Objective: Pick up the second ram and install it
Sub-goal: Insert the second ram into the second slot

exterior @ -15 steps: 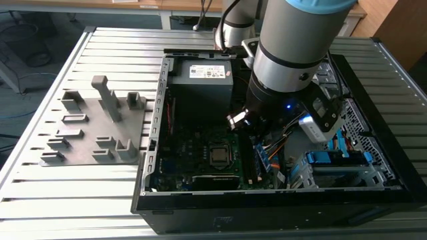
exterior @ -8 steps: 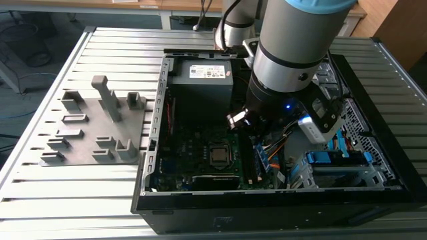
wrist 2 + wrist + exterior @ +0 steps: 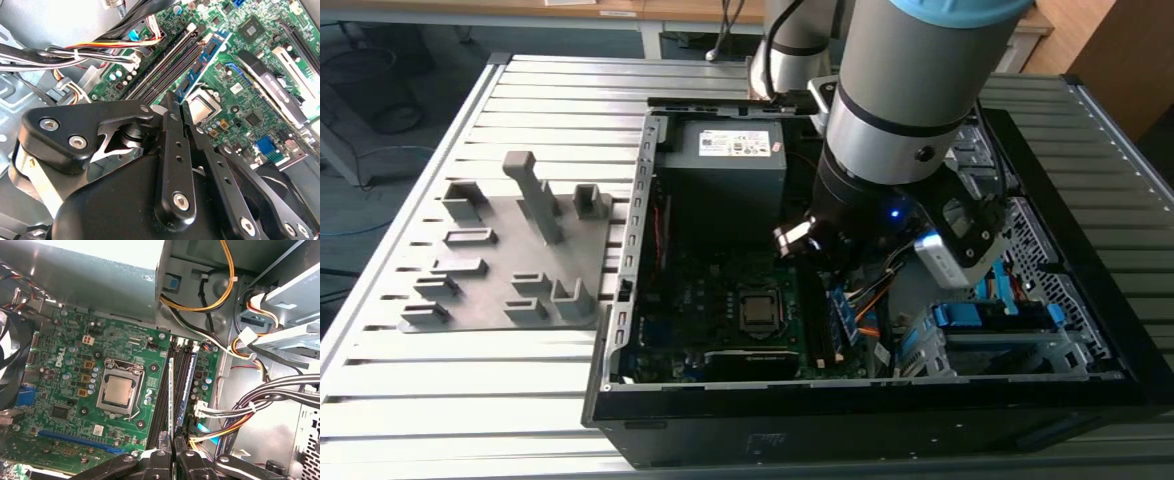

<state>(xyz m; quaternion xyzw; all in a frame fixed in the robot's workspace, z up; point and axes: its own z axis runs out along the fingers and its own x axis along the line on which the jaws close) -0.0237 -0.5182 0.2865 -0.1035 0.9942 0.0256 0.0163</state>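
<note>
While the black metal claw (image 3: 171,454) clenches the thin blue-green ram stick (image 3: 171,390) over the dark slots (image 3: 161,390) beneath it, misalignment could jam it.

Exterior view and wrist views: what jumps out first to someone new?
The big grey robot arm plunging into the open computer case on the slatted table dominates the exterior view. In the first wrist view, the green motherboard with its silver processor socket stands out, a blue-green ram stick standing on edge at the memory slots beside it. A grey fixture tray sits at the exterior view's left.

Cable bundle (image 3: 240,410) crowds memory slots (image 3: 162,395); processor socket (image 3: 119,392) side open.
</note>
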